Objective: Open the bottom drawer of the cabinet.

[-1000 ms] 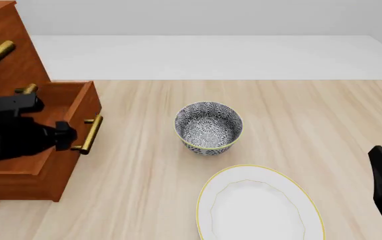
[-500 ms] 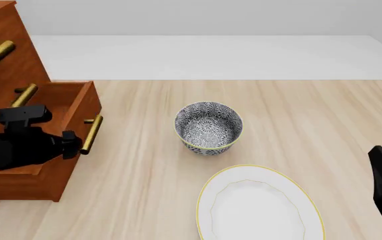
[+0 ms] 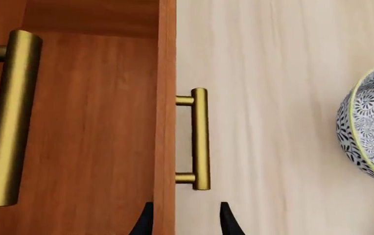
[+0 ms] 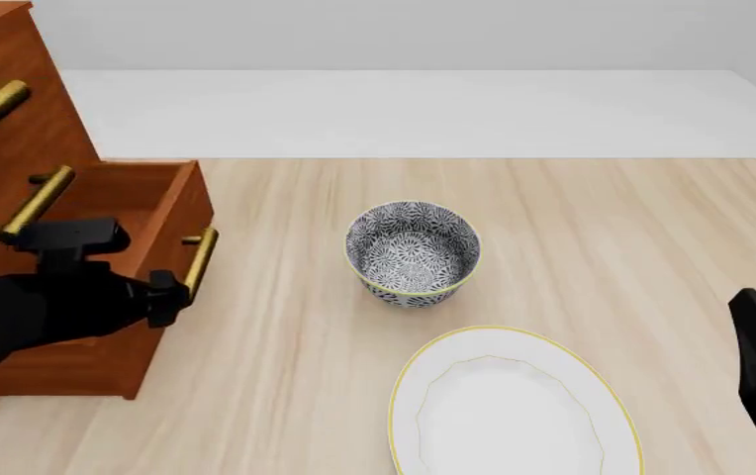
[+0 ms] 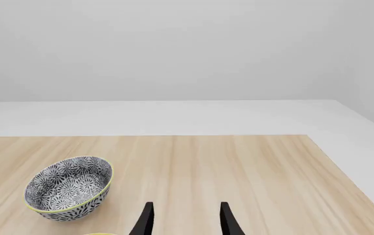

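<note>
The bottom drawer [image 4: 141,213] juts from the cabinet [image 4: 15,119] at the desk's left. The left gripper [image 3: 184,223], jaws spread, seemingly sits just off its handle [image 3: 200,138]. Right gripper [image 5: 184,220] jaws spread, empty.

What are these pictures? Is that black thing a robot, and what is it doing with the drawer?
Yes, it is a pretend robot inside a computer world, with two black arms. One picture looks down on the table from above the arms. The other two come from little cameras on each arm's wrist.

The left gripper is open, with one finger on each side of the bottom drawer front, just below its brass handle. That drawer sticks out of the big wooden cabinet. The right gripper waits at the side, open and holding nothing.

A patterned bowl and a white plate also sit on the table.
</note>
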Tool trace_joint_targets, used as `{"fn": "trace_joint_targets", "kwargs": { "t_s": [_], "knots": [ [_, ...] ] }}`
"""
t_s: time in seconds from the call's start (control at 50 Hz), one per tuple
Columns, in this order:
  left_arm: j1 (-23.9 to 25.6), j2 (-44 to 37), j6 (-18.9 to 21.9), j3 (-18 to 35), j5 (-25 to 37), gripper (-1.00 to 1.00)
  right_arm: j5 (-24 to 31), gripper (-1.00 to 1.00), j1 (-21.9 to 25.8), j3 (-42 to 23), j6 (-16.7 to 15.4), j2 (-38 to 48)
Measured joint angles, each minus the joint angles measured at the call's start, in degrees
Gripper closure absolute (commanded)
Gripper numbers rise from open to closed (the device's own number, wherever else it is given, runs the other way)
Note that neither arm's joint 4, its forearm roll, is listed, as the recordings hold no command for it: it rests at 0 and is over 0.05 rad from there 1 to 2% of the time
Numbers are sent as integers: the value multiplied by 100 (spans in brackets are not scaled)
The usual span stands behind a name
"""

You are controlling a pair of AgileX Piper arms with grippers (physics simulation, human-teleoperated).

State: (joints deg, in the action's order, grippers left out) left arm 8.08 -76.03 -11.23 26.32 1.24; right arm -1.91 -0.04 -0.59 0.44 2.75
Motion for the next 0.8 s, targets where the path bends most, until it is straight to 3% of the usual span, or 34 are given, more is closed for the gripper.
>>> {"fn": "trace_joint_targets", "kwargs": {
  "t_s": [0.8],
  "knots": [
    [1250,-393,-645,222,-219,-100,1,-100,0,0,0,-1]
  ]
}}
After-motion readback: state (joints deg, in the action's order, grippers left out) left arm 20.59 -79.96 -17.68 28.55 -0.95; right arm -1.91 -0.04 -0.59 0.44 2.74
